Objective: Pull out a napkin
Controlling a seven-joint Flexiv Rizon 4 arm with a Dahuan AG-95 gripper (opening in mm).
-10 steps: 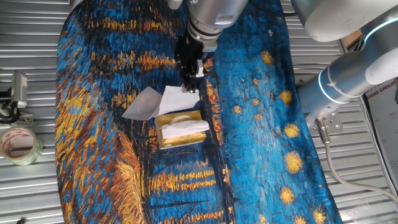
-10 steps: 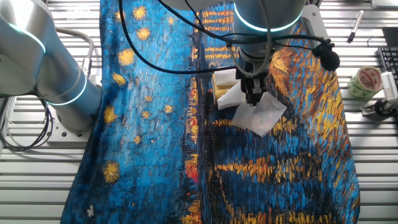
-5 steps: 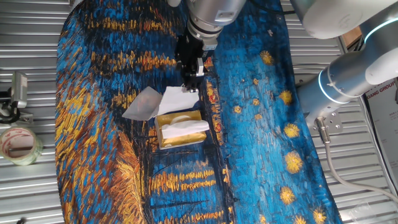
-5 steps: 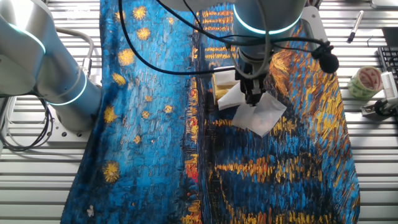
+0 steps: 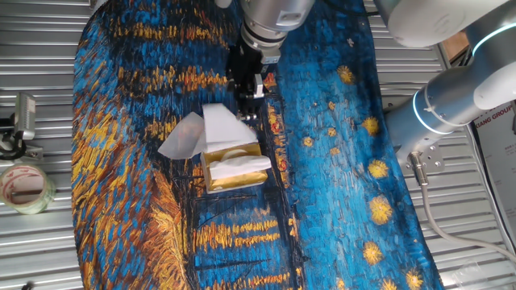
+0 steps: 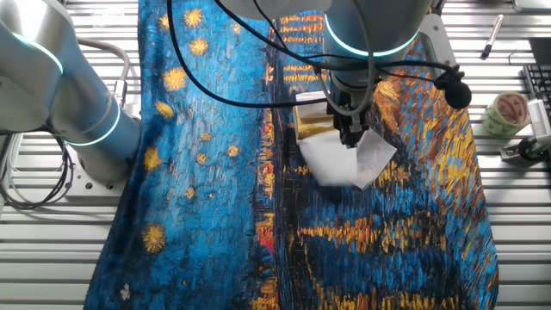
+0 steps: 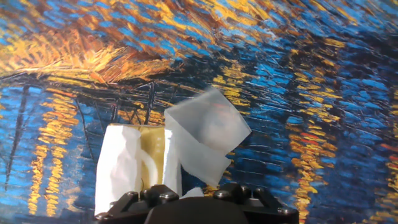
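The napkin (image 5: pixel 222 129) is a white sheet, motion-blurred, spread just beyond the gold tissue box (image 5: pixel 234 171) and apart from my fingertips. It also shows in the other fixed view (image 6: pixel 331 162) and, half see-through, in the hand view (image 7: pixel 202 155). My gripper (image 5: pixel 249 95) hangs above the box's far edge, also seen in the other fixed view (image 6: pixel 349 136). The jaws stand a little apart and hold nothing firm. More white tissue (image 5: pixel 242 164) sticks out of the box slot. The box also shows in the hand view (image 7: pixel 152 158).
A second, greyer sheet (image 5: pixel 182 137) lies flat on the painted cloth (image 5: pixel 339 161) left of the box. A tape roll (image 5: pixel 24 187) and a clip sit on the slatted table at the left. The arm's base (image 5: pixel 451 105) stands at the right.
The napkin, still before, has swung away from the fingertips and spread out, now blurred. The gripper has stayed in place.
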